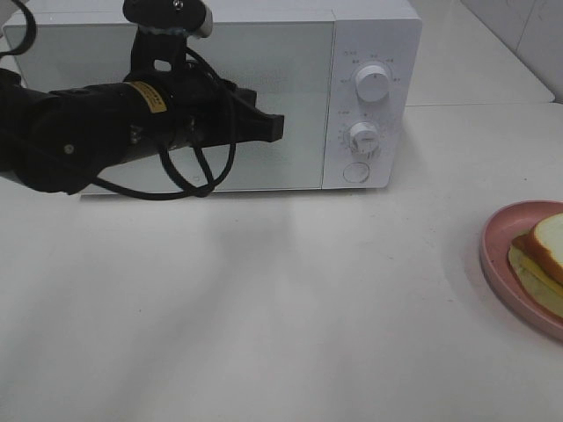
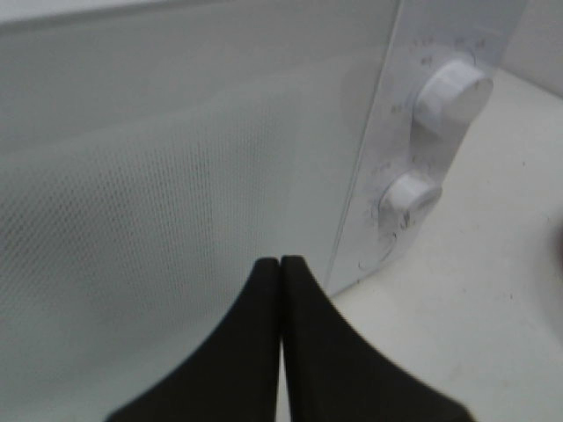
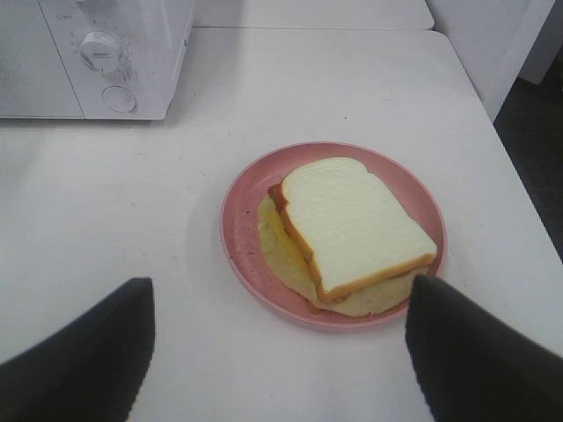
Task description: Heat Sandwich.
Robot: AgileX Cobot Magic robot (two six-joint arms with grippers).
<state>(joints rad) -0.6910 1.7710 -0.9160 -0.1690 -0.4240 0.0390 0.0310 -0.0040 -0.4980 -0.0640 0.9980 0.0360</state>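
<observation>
A: Presently listed, item 1: sandwich (image 3: 352,230), white bread, tan crust, pale yellow filling, lying on pink plate (image 3: 242,198) at 3 o'clock of the high view, cut by the frame edge

B: Item 2?

A: Microwave (image 1: 264,88), white, door closed, 2 knobs, at 12 o'clock on the white table (image 1: 264,308)

B: Tools?

A: Left gripper (image 2: 281,264): jaws pressed together, empty, tips close to the door. Right gripper (image 3: 280,303): jaws wide apart, above the table near the plate, holding nothing
</observation>
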